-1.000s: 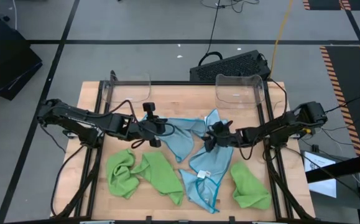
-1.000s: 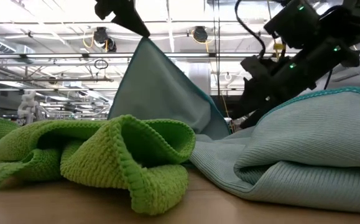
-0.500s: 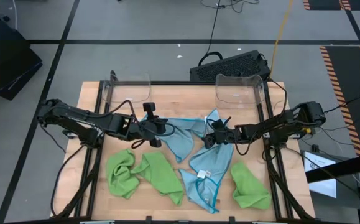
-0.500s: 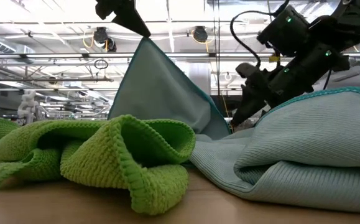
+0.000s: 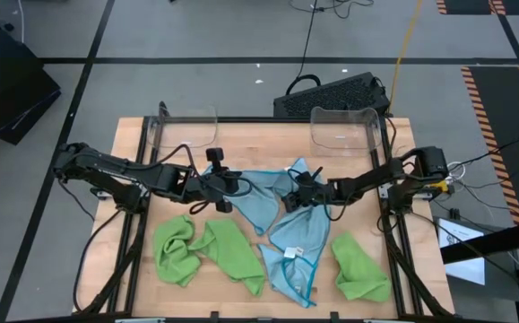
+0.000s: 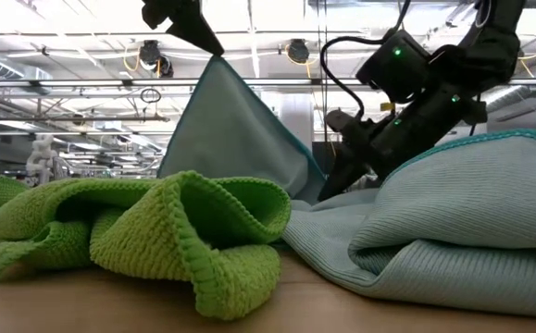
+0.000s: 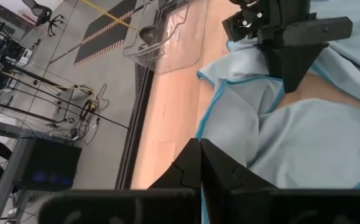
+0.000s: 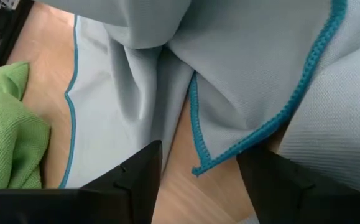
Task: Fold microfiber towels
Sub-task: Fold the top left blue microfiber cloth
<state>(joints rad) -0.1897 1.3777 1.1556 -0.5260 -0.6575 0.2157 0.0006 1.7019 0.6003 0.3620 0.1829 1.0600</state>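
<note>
On the wooden counter [image 5: 241, 144] lie several microfiber towels. The left tool [image 5: 221, 184] is at about the centre, slightly toward 9 o'clock; its fingers are pressed together on a corner of a light blue towel [image 5: 263, 193], and the low view shows that corner lifted into a peak [image 6: 214, 57] with the cloth hanging below it like a tent. The right tool [image 5: 297, 196] sits just toward 3 o'clock of centre, fingers apart, nosed down over a teal-edged corner [image 8: 198, 134] of the same blue towel [image 5: 299, 247], which runs toward 6 o'clock; it grips nothing yet. A crumpled lime green towel [image 5: 210, 251] lies toward 7 o'clock, another green one [image 5: 359, 267] toward 5 o'clock, and two clear bins [image 5: 341, 126] stand along the 12 o'clock edge.

The blue towel's folds overlap where the right tool is descending, so it could easily pinch two layers and drag both when the arms spread. The hem is curled, so the fingers may close beside it and catch only a fold. If the left arm lifts further before the right has a hold, the cloth may twist or slip from its small corner grip.
</note>
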